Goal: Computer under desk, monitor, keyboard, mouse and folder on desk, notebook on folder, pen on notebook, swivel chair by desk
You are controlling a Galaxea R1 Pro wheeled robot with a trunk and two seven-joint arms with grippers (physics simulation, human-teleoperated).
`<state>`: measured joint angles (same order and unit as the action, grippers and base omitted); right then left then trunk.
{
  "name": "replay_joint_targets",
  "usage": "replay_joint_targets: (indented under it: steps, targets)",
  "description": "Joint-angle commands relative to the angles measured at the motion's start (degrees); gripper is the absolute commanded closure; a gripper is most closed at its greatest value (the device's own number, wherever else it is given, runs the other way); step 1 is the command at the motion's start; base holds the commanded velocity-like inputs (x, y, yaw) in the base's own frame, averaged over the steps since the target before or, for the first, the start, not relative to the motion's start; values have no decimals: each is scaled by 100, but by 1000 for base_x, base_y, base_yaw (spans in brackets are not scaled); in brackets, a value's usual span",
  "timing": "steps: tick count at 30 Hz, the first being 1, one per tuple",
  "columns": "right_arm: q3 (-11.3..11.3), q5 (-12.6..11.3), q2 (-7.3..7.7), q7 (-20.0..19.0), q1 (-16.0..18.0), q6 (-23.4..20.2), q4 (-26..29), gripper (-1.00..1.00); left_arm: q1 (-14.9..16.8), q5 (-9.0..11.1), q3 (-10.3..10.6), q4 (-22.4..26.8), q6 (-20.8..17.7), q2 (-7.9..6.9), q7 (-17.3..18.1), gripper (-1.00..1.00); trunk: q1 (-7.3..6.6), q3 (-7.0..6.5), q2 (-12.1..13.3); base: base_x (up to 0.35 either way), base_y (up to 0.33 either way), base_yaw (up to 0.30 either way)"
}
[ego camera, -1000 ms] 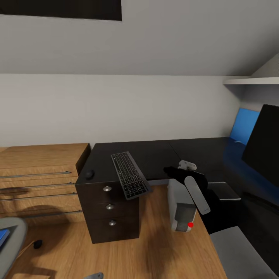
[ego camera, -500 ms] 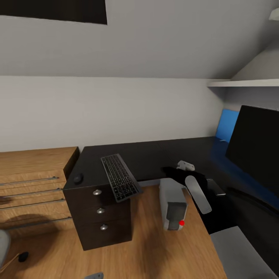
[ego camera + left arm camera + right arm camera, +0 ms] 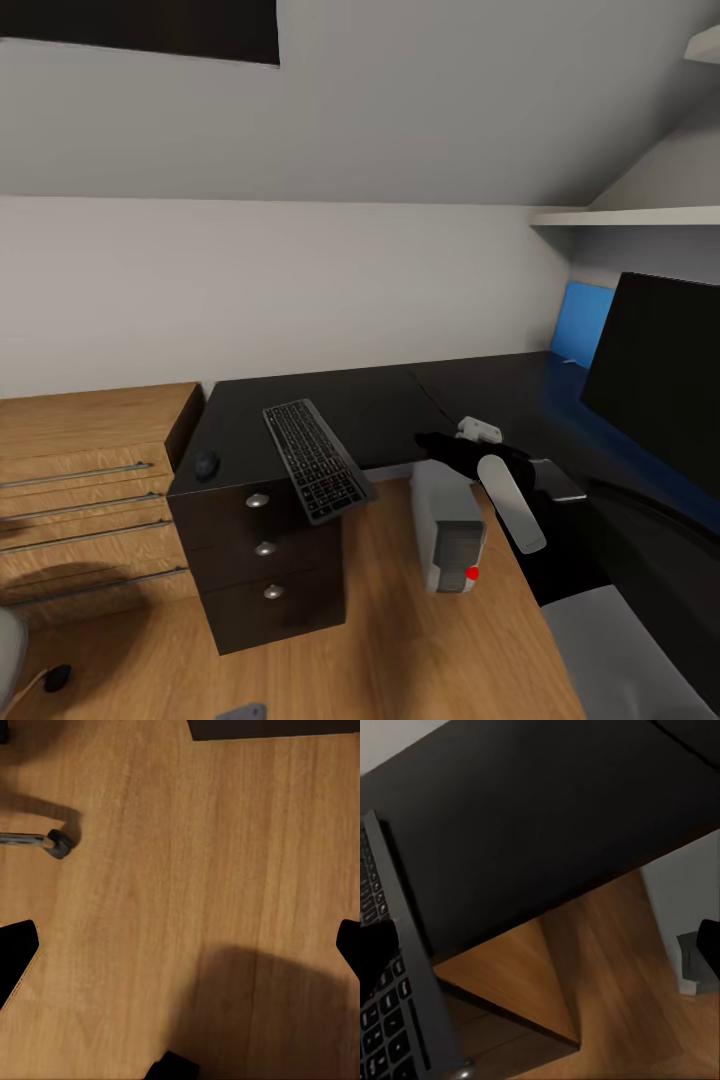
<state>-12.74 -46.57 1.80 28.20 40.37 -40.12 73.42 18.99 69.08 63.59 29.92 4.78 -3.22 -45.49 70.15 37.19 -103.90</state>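
Even soft light, faint floor shadows

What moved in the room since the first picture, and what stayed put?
Mostly the camera turned right: everything slid left in the head view, and more of the wide black monitor came into sight. The slim black keyboard stays overhanging the glossy black desk, the small black mouse beside it, the grey computer tower on the floor. Nothing was grabbed or dropped.
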Motion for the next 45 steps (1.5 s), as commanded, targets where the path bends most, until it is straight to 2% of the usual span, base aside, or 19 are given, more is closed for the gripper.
replay_joint_targets:
  steps: [1, 8, 19, 27, 38, 45]
  targets:
    - [-15, -54, 5, 58, 6, -5, 6, -100, 8, 60, 45, 11, 50, -7, -22, -100, 0, 6, -3, 0, 278, 0]
    - [-18, -54, 5, 54, 6, -5, 4, -100, 8, 61, 46, 11, 50, -10, -22, -100, 0, 6, -3, 0, 270, -53]
    - [-18, -59, 5, 54, -3, -2, -3, -100, 8, 61, 42, 10, 50, -5, -22, -100, 0, 14, -3, -71, 60, -201]
    - [-18, -62, 5, 54, -3, 0, 0, -100, 8, 57, 40, 8, 50, -11, -25, -100, 0, 16, -3, -214, 133, -29]
    - [-16, -63, 5, 56, -11, 37, -3, -100, 9, 54, 38, 8, 50, -23, -23, -100, 0, 17, -3, -26, 206, -2]
    - [-10, -70, 5, 62, -12, 81, -3, -100, 9, 61, 31, 6, 50, -24, -22, -100, 0, 17, -3, -1, 61, 0]
